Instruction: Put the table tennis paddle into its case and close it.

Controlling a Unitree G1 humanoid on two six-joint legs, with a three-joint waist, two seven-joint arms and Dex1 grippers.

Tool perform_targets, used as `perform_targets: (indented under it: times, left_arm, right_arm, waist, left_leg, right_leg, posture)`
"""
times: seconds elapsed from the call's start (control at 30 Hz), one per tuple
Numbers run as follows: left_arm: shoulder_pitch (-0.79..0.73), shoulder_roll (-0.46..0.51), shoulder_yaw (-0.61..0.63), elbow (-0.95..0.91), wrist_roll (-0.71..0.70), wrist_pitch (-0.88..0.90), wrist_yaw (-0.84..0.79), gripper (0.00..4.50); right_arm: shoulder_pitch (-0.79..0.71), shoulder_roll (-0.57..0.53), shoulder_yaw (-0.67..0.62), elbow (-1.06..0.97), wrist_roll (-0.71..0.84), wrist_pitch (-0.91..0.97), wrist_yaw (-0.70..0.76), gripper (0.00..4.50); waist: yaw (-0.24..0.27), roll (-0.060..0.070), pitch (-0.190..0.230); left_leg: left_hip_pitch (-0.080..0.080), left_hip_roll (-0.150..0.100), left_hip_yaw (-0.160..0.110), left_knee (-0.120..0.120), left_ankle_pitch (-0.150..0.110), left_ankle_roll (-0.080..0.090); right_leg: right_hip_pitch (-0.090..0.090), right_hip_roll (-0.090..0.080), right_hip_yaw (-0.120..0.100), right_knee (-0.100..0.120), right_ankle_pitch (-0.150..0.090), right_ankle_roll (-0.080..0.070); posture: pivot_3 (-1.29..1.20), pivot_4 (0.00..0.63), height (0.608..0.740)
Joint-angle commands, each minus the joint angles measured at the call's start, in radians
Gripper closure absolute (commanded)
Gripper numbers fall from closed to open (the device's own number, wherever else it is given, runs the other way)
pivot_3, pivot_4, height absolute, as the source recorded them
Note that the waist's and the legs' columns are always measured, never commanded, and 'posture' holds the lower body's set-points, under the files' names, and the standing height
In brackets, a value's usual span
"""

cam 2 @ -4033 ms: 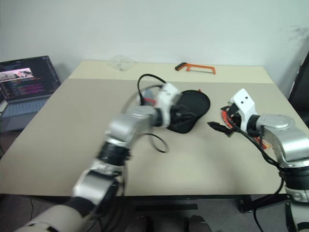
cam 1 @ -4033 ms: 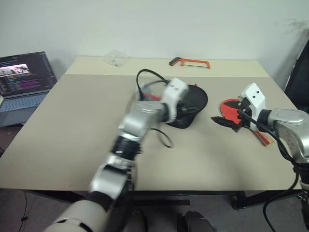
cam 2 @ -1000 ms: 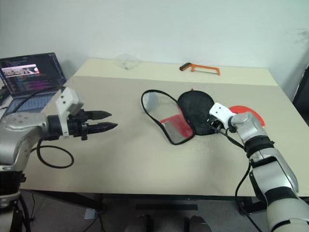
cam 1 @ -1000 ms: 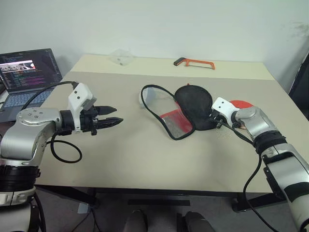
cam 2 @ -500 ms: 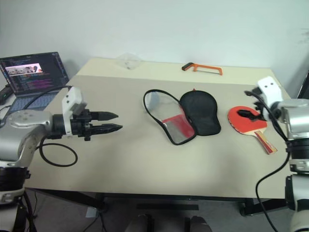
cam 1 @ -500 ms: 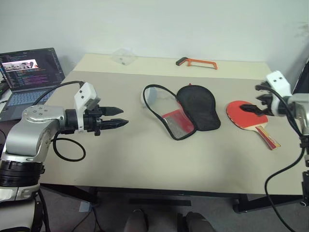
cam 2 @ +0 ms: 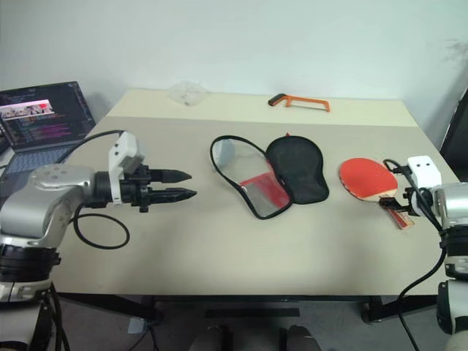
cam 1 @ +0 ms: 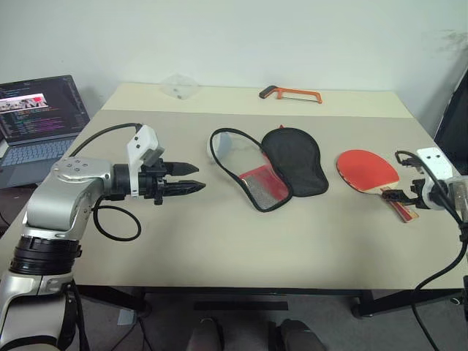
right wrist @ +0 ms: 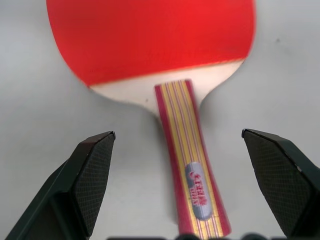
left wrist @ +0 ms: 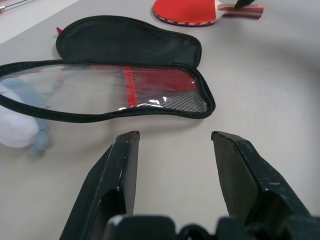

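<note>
The right gripper (right wrist: 182, 150) is hovering with fingers spread wide astride the handle of the table tennis paddle (cam 1: 369, 171), which is lying flat on the desk (cam 1: 219, 241). The left gripper (cam 2: 181, 186) is holding its fingers partly open and empty, pointing toward the case (cam 1: 274, 168), lying unzipped mid-desk. Farther back, an orange hacksaw (cam 1: 289, 93) is lying.

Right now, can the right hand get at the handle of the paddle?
Probably yes. The right hand is open, its fingers standing either side of the table tennis paddle handle, which lies bare on the table with nothing between.
</note>
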Motion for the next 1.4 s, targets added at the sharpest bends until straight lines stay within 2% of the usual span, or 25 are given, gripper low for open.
perform_targets:
  times: [0.03, 0.37, 0.47, 0.67, 0.73, 0.77, 1.0, 1.13, 1.4]
  left_arm:
    - [-0.020, 0.003, 0.007, -0.057, -0.013, -0.001, -0.007, 2.00]
    - [-0.012, 0.011, 0.010, -0.094, -0.019, 0.013, 0.003, 2.00]
    - [-0.009, 0.013, 0.014, -0.101, -0.021, 0.017, 0.006, 2.00]
    - [-0.003, 0.020, 0.024, -0.103, -0.016, 0.024, 0.017, 2.00]
    - [0.003, 0.025, 0.036, -0.110, -0.023, 0.031, 0.023, 2.00]
    - [0.020, 0.033, 0.045, -0.120, -0.025, 0.033, 0.026, 2.00]
    - [0.074, 0.054, 0.085, -0.169, -0.042, 0.052, 0.054, 2.00]
    - [0.111, 0.063, 0.111, -0.202, -0.056, 0.066, 0.067, 2.00]
    - [0.125, 0.060, 0.118, -0.230, -0.070, 0.081, 0.098, 2.00]
  right_arm:
    - [-0.032, 0.009, -0.014, 0.045, -0.016, -0.040, -0.060, 0.03]
    - [-0.094, 0.087, 0.043, 0.214, -0.036, -0.147, -0.102, 0.03]
    - [-0.121, 0.112, 0.036, 0.266, -0.044, -0.195, -0.144, 0.62]
    - [-0.165, 0.139, -0.004, 0.283, -0.035, -0.227, -0.208, 2.72]
    - [-0.178, 0.138, -0.012, 0.246, -0.031, -0.208, -0.218, 3.31]
    - [-0.191, 0.139, -0.016, 0.208, -0.026, -0.186, -0.223, 3.44]
    - [-0.258, 0.182, -0.065, 0.042, -0.002, -0.076, -0.303, 3.44]
    - [-0.292, 0.261, -0.068, -0.028, 0.012, -0.047, -0.349, 3.44]
    - [-0.346, 0.426, -0.023, 0.031, 0.017, -0.103, -0.377, 3.44]
  waist:
    - [0.000, 0.000, 0.000]
    - [-0.007, 0.000, 0.000]
    - [-0.009, 0.000, 0.000]
    - [-0.009, 0.000, 0.000]
    - [-0.009, 0.000, 0.000]
    - [-0.009, 0.000, 0.000]
    - [-0.010, 0.002, 0.002]
    - [-0.006, 0.002, 0.001]
    - [-0.007, 0.002, 0.002]
  left_leg:
    - [0.000, 0.000, 0.000, 0.000, 0.000, 0.000]
    - [0.000, 0.000, 0.000, 0.000, 0.000, 0.000]
    - [0.001, 0.000, 0.000, 0.001, 0.000, 0.000]
    - [0.001, 0.000, 0.000, 0.002, 0.001, 0.001]
    - [0.001, 0.000, 0.000, 0.001, 0.001, 0.001]
    - [0.001, 0.000, 0.000, 0.001, 0.001, 0.001]
    - [0.000, 0.000, 0.000, -0.002, 0.001, 0.001]
    - [-0.001, 0.000, 0.000, -0.002, 0.000, 0.001]
    - [-0.001, 0.000, 0.000, -0.001, 0.001, 0.001]
  right_leg:
    - [0.000, 0.000, 0.000, 0.000, 0.000, 0.000]
    - [0.000, 0.000, 0.000, 0.000, 0.000, 0.000]
    - [0.001, 0.001, 0.000, 0.000, 0.000, 0.001]
    - [0.001, 0.001, 0.001, 0.000, 0.002, 0.002]
    - [0.001, 0.000, 0.001, 0.000, 0.002, 0.002]
    - [0.001, 0.001, 0.001, 0.000, 0.002, 0.002]
    - [-0.001, 0.001, 0.001, 0.000, 0.001, 0.000]
    - [-0.001, 0.000, 0.000, 0.000, 0.001, 0.000]
    - [-0.001, 0.000, 0.000, 0.001, 0.001, 0.000]
  posture:
    - [0.00, 0.150, 0.740]
    - [0.00, 0.150, 0.740]
    - [0.00, 0.150, 0.740]
    - [0.00, 0.150, 0.740]
    - [0.00, 0.150, 0.740]
    - [0.00, 0.150, 0.740]
    - [0.00, 0.150, 0.740]
    - [0.00, 0.150, 0.740]
    - [0.00, 0.150, 0.740]
